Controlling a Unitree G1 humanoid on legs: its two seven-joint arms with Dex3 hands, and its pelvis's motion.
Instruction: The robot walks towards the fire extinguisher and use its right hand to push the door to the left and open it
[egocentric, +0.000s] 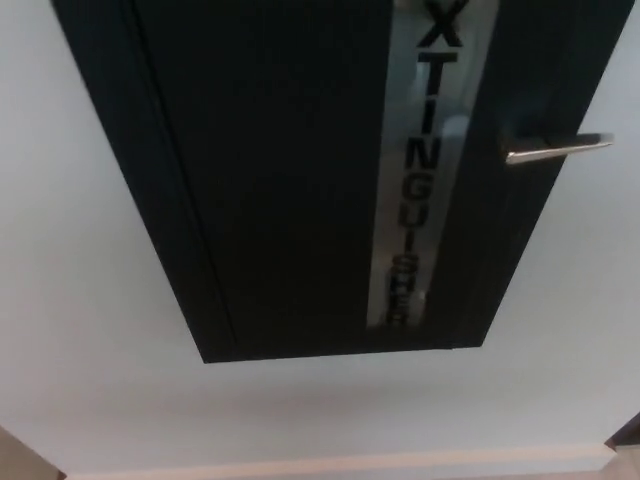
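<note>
Door (280, 180) fills most of my view: a dark panel set into a pale wall (90, 380), running from about eleven o'clock down to six. A frosted strip (425, 170) with black lettering, reading part of "EXTINGUISHER", runs top to bottom at about one o'clock. Just beside it, at three o'clock, a slim metal handle (555, 150) sticks out toward the right edge of the panel. A darker frame edge (160, 200) runs down the door's left side at nine o'clock. Low down, at six o'clock, a skirting board (350, 465) meets the wall.

I judge that I am at the approach step, standing close to the cabinet with the push not yet begun; the door looks shut, its panel lying flat within the frame. The next move calls for bringing my right hand up from the right side toward the handle at three o'clock, setting it against the handle or the door's right edge, and pressing leftward toward nine o'clock so the panel slides.

Neither my right hand nor my left shows here, so I cannot tell how far open either one is, nor whether it touches anything.
</note>
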